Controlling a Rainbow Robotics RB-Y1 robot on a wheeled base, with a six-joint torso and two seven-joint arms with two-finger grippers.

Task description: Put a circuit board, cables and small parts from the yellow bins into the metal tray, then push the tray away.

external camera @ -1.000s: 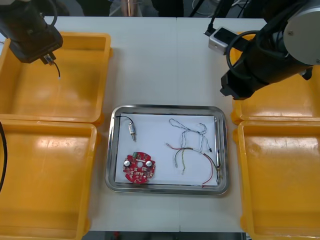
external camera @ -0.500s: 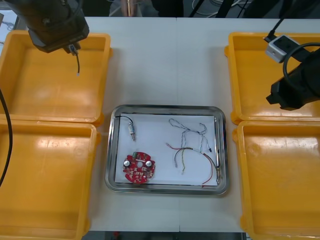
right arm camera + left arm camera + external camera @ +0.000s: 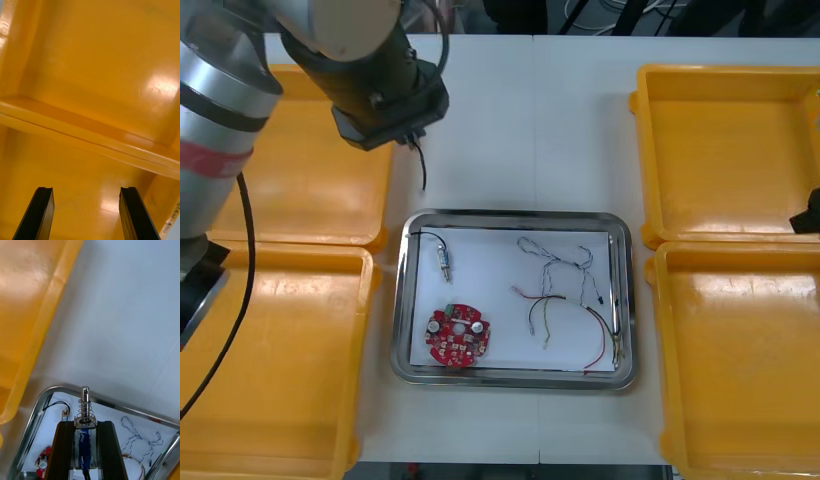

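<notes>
Black-fingered left tool [image 3: 85,424] with small metal part [image 3: 86,405] near rim of metal tray [image 3: 510,214]

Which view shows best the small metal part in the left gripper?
Left wrist view: the small metal part, with its spring, sits clamped in the left gripper. In the front view the arm hides it; its black cable hangs below. The right wrist view faces yellow bins.

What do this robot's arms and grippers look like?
The left arm is silver-grey with a red band, a pale rounded joint, a black wrist and a black cable alongside. The left gripper and right gripper have flat black fingers.
</notes>
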